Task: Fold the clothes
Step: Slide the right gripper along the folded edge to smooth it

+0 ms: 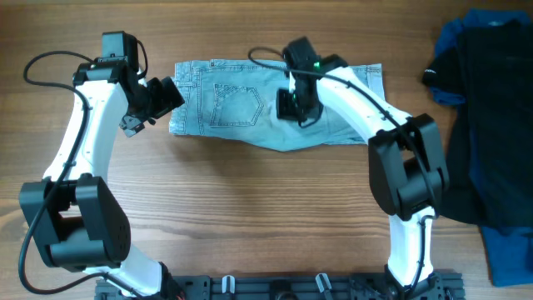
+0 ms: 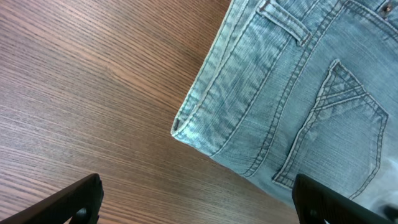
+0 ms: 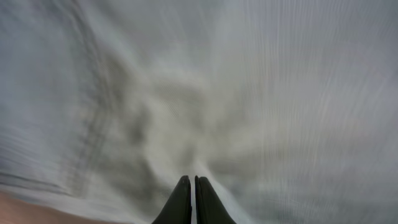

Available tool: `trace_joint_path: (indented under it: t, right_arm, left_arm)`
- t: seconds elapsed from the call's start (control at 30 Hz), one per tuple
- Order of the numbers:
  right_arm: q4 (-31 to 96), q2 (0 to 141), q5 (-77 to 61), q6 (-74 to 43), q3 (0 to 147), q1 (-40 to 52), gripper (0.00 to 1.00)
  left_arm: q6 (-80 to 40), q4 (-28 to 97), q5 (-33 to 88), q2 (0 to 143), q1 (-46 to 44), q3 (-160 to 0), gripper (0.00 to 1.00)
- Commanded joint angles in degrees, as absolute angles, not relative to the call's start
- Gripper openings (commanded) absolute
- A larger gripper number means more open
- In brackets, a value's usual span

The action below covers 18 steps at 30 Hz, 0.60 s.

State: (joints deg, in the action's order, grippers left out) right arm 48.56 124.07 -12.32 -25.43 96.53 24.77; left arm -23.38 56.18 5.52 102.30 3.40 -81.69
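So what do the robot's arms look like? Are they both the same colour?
Yes, they match. The left arm and right arm are made of smooth white tubes joined by chunky black joints. Thin black cables loop along them. A small green light glows near the right wrist. The left gripper and right gripper each have two black fingers.

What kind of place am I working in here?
Likely a lab bench for laundry-folding trials, not a home: wooden table, denim shorts laid out, dark clothes heaped at its edge.
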Motion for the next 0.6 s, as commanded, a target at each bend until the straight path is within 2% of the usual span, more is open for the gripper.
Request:
trace_joint_path:
  t: [0.0, 0.33, 0.57]
  right_arm:
    - [44.53, 122.5, -9.37, -23.79, 99.83, 23.16, 0.04]
    - [40.93, 133.8, -10.09, -24.21, 99.74, 23.97, 0.04]
    - [41.06, 128.55, -8.67, -23.99, 107.2, 23.59, 0.04]
  left_arm:
    - [-22.94, 56.23, 6.02, 102.02, 3.33, -81.43, 0.98]
    - [-22.96, 55.59, 6.0, 102.02, 3.33, -81.43, 0.96]
    - [-22.96, 55.7, 6.02, 102.02, 3.33, -81.43, 0.96]
